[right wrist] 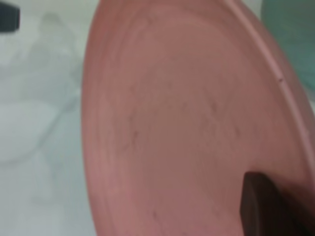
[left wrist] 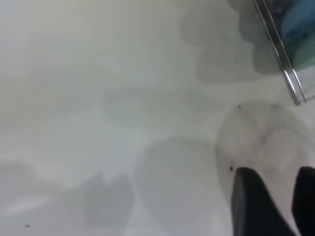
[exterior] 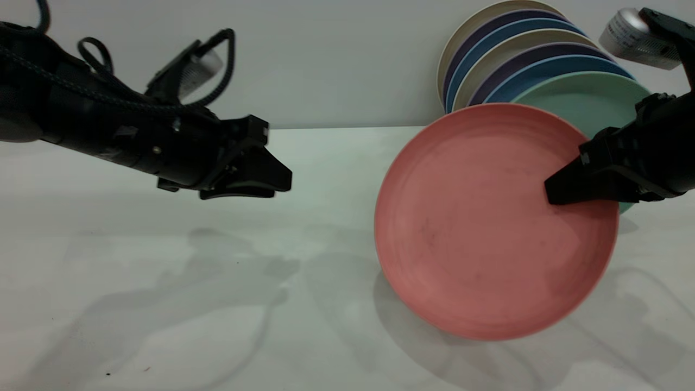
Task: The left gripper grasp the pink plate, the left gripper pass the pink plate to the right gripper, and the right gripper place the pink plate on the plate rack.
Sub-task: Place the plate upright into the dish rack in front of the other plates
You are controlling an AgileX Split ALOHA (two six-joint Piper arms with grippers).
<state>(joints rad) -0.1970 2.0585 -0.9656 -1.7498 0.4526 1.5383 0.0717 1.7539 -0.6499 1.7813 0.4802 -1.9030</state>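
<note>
Right gripper (exterior: 559, 193) pinches pink plate (exterior: 478, 228) upright before mint-green plate (exterior: 586, 103); left gripper (exterior: 271, 182) empty, jaws slightly apart, over table (exterior: 217, 304).

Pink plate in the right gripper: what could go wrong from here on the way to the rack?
The round salmon-pink plastic plate is pinched only at its rim by the black right gripper, so it may pivot or slip. It could knock the mint-green plate close behind. The left gripper hangs apart, empty.
</note>
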